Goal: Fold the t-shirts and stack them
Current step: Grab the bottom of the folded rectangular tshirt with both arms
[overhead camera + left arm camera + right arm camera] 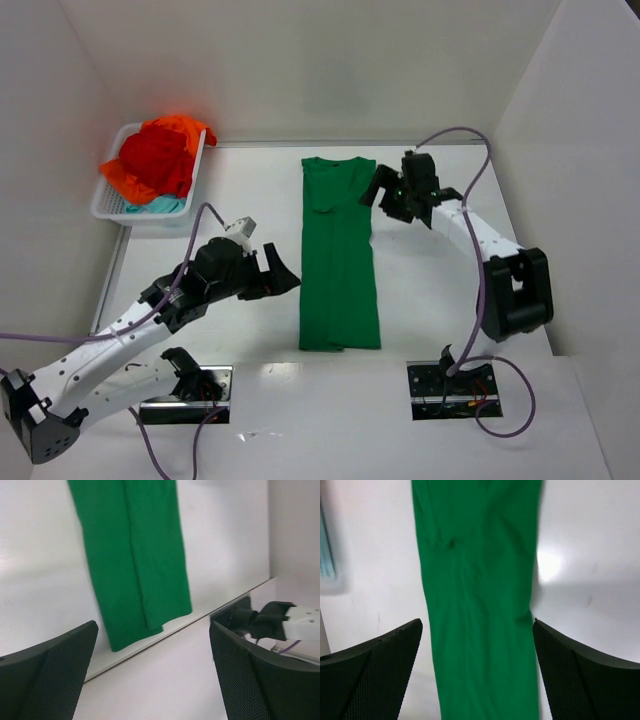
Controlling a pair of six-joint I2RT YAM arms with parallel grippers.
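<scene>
Green t-shirt [338, 255]: soft cloth, matt, light creases near collar at twelve o'clock; red t-shirt [158, 160], orange t-shirt [185, 128], teal t-shirt [160, 205] at ten o'clock: same matt cloth, crumpled; basket [100, 205]: white plastic, slotted, smooth; table [440, 290]: white, smooth, faint sheen, glare patch; left gripper [153, 625] pads [55, 675]: black, matt, fine dimpled mesh; right gripper [477, 625] pads [580, 680]: alike; left arm shell [100, 350]: white plastic, smooth; cable [470, 135]: purple, glossy sheath; base plate [190, 385] at six o'clock: shiny, metal-looking.

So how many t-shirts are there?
4: a green t-shirt lies on the table; a red t-shirt, an orange t-shirt and a teal t-shirt sit heaped in the basket, perhaps hiding more.
</scene>
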